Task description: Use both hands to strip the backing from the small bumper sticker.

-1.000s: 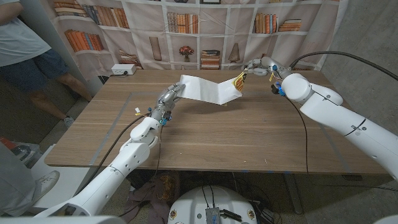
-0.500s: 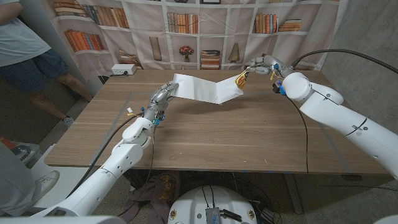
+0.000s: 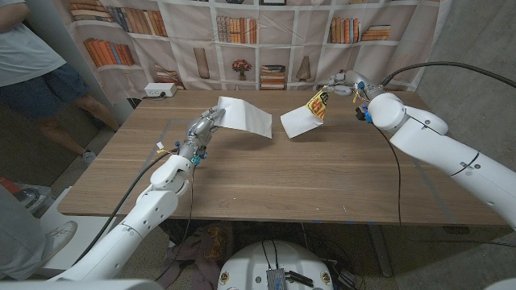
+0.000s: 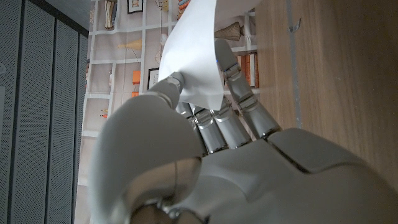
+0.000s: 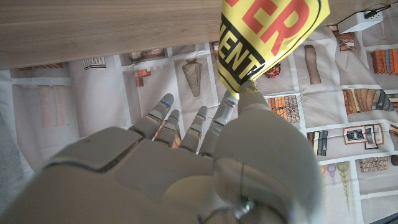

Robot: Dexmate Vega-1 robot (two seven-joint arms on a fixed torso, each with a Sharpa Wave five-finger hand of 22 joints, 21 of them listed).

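Note:
Above the table's far middle the sticker is in two separate pieces. My left hand (image 3: 201, 128) pinches the white backing sheet (image 3: 244, 117) by its left end; the sheet slopes down above the table on its right. In the left wrist view the backing (image 4: 194, 50) sits between the thumb and fingers of the left hand (image 4: 217, 155). My right hand (image 3: 342, 83) pinches the yellow bumper sticker (image 3: 318, 105), whose pale underside hangs toward the table. The right wrist view shows the sticker's (image 5: 268, 34) yellow face with red and black lettering, held by the right hand (image 5: 186, 168).
A white power box (image 3: 160, 90) lies at the wooden table's (image 3: 282, 177) back left corner. A person (image 3: 32, 68) stands beyond the table's left side. A bookshelf-print curtain (image 3: 266, 40) hangs behind. Thin tape lines (image 3: 153, 157) mark the tabletop.
The strip that joined both hands has come apart: backing and sticker now hang separately with a gap between. My left hand has drawn left and my right hand slightly right.

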